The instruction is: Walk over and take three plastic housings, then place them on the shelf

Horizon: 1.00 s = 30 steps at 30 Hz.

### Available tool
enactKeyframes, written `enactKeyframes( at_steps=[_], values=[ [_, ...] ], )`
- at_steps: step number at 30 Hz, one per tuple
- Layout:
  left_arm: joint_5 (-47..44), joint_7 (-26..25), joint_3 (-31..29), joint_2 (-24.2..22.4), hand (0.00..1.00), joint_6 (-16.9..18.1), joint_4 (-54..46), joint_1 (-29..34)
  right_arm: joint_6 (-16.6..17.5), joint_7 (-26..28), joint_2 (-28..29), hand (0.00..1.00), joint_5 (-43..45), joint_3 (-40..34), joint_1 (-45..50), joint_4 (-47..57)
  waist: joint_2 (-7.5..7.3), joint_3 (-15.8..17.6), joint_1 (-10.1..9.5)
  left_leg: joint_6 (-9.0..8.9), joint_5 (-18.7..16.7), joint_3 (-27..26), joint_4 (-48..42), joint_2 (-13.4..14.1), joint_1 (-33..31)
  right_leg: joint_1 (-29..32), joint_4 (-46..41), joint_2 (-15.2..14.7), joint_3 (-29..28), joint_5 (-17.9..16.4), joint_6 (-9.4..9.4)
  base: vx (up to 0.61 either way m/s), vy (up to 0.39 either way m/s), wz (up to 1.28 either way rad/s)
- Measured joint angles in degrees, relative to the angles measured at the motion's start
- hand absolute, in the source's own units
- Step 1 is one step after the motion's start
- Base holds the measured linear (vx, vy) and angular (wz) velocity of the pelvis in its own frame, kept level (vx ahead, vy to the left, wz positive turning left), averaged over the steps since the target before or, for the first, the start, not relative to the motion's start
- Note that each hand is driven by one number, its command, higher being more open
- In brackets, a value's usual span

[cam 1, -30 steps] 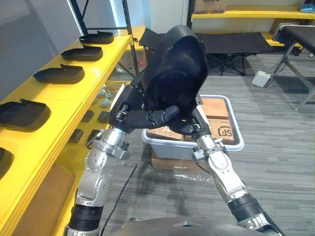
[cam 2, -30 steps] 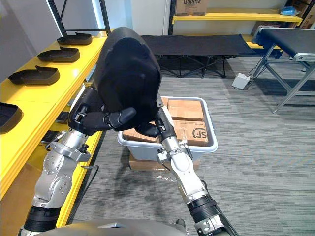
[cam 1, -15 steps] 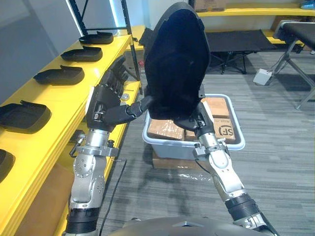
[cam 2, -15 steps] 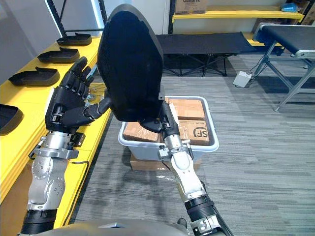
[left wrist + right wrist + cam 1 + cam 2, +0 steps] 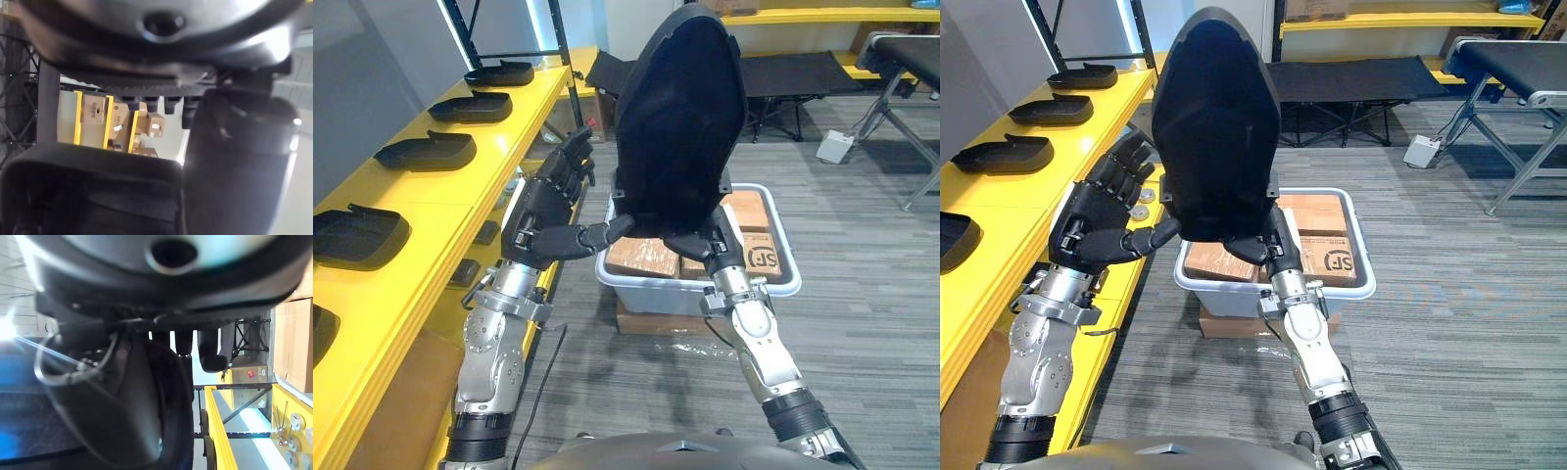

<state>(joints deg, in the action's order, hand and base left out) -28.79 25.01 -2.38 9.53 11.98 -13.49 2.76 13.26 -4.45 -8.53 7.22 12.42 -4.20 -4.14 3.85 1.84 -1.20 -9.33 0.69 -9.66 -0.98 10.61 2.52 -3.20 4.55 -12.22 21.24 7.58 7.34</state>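
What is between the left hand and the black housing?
Nothing. In the left eye view the gap from the palm of the left hand to the housing is bare; its thumb reaches the housing's lower edge.

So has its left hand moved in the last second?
Yes. The left hand has drawn back from the big black plastic housing and swung toward the yellow shelf, away from the grey plastic bin, fingers open.

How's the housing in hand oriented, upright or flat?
Upright: the black housing stands on end, long axis vertical. The right hand grips its lower edge; the left hand is open beside it.
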Motion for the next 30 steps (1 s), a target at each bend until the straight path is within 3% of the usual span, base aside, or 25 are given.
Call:
enactKeyframes(
  at_steps=[10,19,30],
  values=[
    [-0.3,3.6,2.5,0.2,1.00,-3.0,-0.2,-0.5,0.5,0.4,0.0,0.00,0.8,-0.5,-0.1,0.7,0.25,1.2,0.00,-0.02,0.0,-0.2,-0.2,0.0,0.1,0.0,0.0,0.0,-0.2,0.0,0.01,0.00,0.000,0.00],
    [-0.3,2.4,4.0,0.6,1.00,-3.5,-0.2,-0.5,0.5,2.4,0.6,0.00,4.5,1.7,-0.1,0.7,0.23,1.3,-0.03,0.00,-0.1,-0.2,-0.3,0.0,0.1,0.0,0.0,0.0,-0.2,0.0,0.01,0.00,0.000,0.00],
    [-2.6,-3.1,4.0,0.1,1.00,-2.5,-0.2,-0.7,-0.6,5.4,2.5,0.00,6.8,6.4,-0.1,1.9,0.20,1.3,-0.05,0.17,-0.5,-0.7,-0.8,0.0,0.0,0.1,0.0,0.0,-0.6,0.0,0.03,0.00,0.000,0.00]
  ],
)
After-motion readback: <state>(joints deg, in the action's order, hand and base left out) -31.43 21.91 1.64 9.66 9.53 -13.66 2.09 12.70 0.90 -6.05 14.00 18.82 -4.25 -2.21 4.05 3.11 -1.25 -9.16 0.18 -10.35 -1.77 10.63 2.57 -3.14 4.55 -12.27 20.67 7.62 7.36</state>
